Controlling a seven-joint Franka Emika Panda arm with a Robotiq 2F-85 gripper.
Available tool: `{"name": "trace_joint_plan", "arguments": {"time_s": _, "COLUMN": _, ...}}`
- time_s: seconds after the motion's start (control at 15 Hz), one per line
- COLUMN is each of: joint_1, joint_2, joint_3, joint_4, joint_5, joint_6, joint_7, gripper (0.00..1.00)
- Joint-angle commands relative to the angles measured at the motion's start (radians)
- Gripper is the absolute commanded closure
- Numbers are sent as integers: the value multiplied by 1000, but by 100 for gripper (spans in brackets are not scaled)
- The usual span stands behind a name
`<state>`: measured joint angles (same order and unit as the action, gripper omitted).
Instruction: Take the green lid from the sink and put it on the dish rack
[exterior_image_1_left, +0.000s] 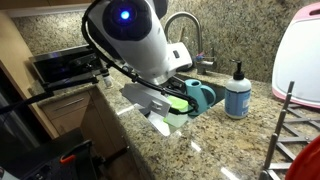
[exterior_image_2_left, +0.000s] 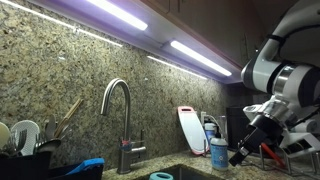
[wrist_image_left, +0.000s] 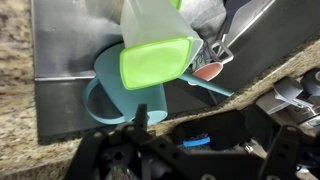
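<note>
In the wrist view the green lid (wrist_image_left: 155, 62) shows as a lime-green rounded square lying in the sink (wrist_image_left: 60, 60), against a translucent white container and over the teal handled jug (wrist_image_left: 120, 95). My gripper (wrist_image_left: 198, 132) fills the bottom of that view as dark shapes, above the lid and apart from it, open with nothing between its fingers. In an exterior view the gripper (exterior_image_1_left: 163, 118) hangs over the basin next to the lid (exterior_image_1_left: 178, 103) and the jug (exterior_image_1_left: 200, 95). The wire dish rack (exterior_image_1_left: 290, 130) stands at the right edge.
The curved chrome faucet (exterior_image_1_left: 185, 30) rises behind the sink, with a blue soap bottle (exterior_image_1_left: 237, 92) beside it and a white cutting board (exterior_image_1_left: 300, 40) further back. In an exterior view a utensil caddy (exterior_image_2_left: 20, 155) stands left of the faucet (exterior_image_2_left: 120, 110). Speckled granite counter (wrist_image_left: 15, 120) surrounds the basin.
</note>
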<state>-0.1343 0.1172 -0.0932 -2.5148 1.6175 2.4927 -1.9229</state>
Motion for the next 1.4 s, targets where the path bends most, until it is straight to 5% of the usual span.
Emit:
{"name": "trace_joint_plan", "arguments": {"time_s": 0.0, "joint_1": 5, "joint_2": 53, "joint_3": -23, "joint_4": 62, "joint_5": 51, "joint_6": 1, "joint_7": -21, "gripper": 0}}
{"name": "trace_joint_plan", "arguments": {"time_s": 1.33, "joint_1": 10, "joint_2": 238, "joint_3": -62, "joint_4": 172, "joint_5": 27, "joint_6": -1, "joint_7": 112, "gripper": 0}}
